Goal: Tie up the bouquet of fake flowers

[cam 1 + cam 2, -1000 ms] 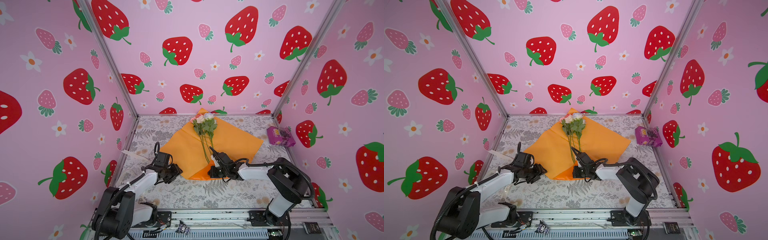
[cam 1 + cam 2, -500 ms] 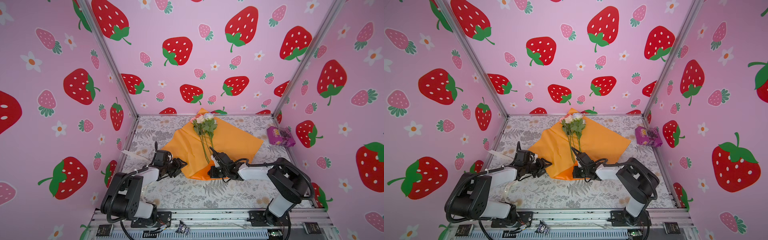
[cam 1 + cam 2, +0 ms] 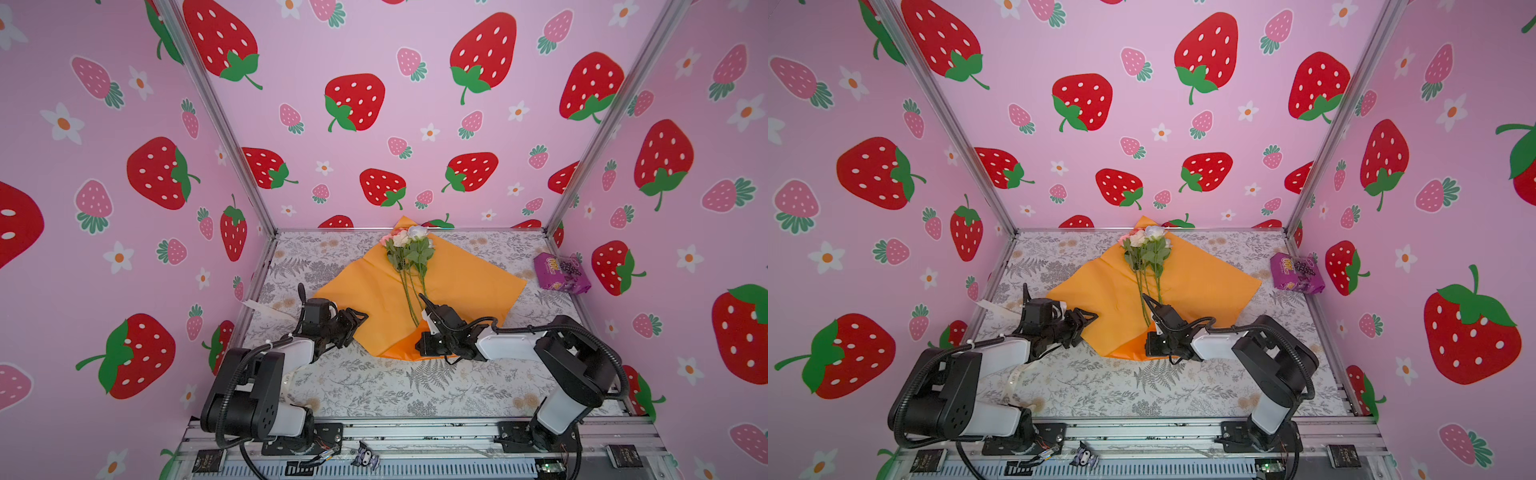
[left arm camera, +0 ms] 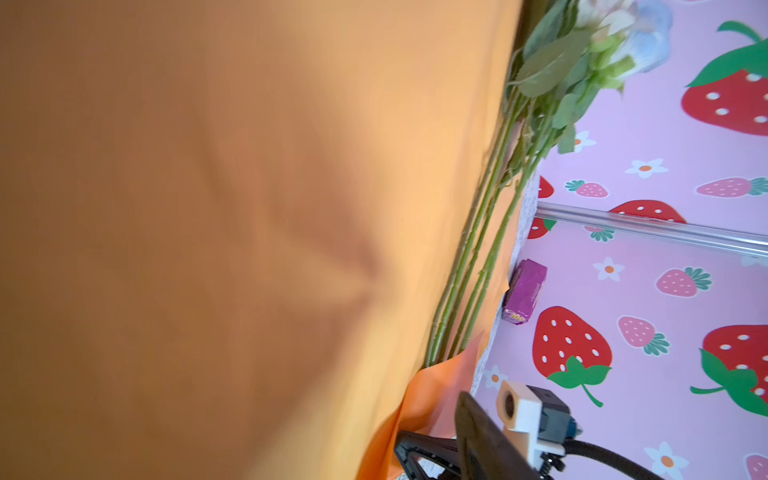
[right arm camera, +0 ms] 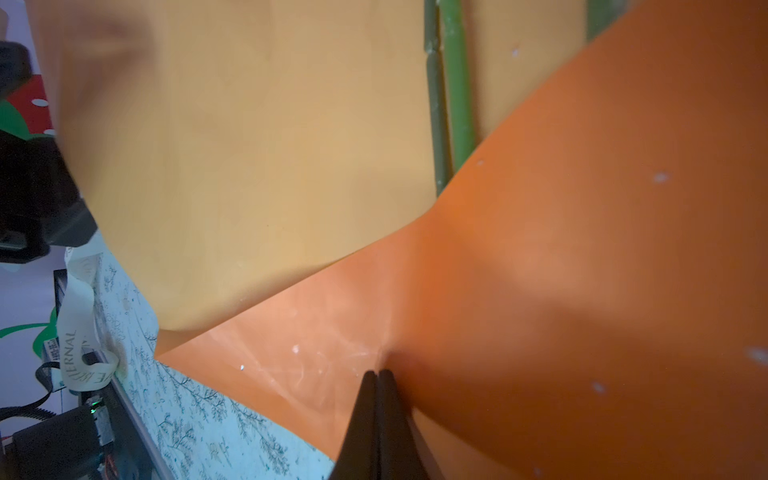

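On the bench [image 3: 374, 386], orange wrapping paper [image 3: 374, 299] lies spread beneath the bouquet of fake flowers [image 3: 409, 249], ready to wrap. Our right hand [image 5: 376, 375] pinches its near corner, folded over the stem ends. Our left hand [image 3: 355, 322] sits parted at the paper's left edge.

Both top views are bright and evenly lit, with soft shadows; the wall rails [image 3: 216, 120] bow at the edges. In the wrist views the close orange wrapping paper [image 4: 208, 208] is blurred.
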Robot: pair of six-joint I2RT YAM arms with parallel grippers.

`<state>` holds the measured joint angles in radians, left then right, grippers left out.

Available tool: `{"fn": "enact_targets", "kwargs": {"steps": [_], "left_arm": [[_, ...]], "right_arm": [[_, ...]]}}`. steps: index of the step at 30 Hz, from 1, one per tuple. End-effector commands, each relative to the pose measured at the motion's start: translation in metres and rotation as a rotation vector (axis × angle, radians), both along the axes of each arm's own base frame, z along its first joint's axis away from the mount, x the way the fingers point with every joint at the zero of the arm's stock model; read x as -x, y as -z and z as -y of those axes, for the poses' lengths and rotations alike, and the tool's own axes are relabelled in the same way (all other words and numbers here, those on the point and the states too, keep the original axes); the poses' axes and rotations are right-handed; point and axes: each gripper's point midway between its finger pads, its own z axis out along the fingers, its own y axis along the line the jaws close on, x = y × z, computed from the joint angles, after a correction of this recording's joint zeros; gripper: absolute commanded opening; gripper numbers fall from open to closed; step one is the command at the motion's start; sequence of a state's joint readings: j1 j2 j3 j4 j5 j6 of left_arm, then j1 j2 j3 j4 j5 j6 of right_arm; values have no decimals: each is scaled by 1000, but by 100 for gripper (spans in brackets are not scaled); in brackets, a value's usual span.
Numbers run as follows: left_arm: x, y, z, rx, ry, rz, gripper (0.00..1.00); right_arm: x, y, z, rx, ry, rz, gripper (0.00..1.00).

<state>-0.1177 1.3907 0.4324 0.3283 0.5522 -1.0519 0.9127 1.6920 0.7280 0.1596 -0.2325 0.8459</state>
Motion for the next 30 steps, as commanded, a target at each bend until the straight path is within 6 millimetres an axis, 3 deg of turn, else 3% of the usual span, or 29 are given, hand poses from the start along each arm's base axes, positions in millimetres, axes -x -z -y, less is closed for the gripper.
{"fn": "enact_targets", "kwargs": {"steps": [1,6,13,21,30], "left_arm": [[0,-8,-3,-32,-3,28,57],[1,-11,8,-42,36,36,41],[-3,-34,26,-150,108,91,21],[-4,-54,55,-362,258,147,14],[-11,-81,112,-472,447,245,11]], "right_arm": [[15,32,23,109,27,-73,0],[14,29,22,102,28,-71,0],[16,30,24,105,28,-75,0],[18,33,24,95,30,-86,0],[19,32,23,84,28,-88,0]]}}
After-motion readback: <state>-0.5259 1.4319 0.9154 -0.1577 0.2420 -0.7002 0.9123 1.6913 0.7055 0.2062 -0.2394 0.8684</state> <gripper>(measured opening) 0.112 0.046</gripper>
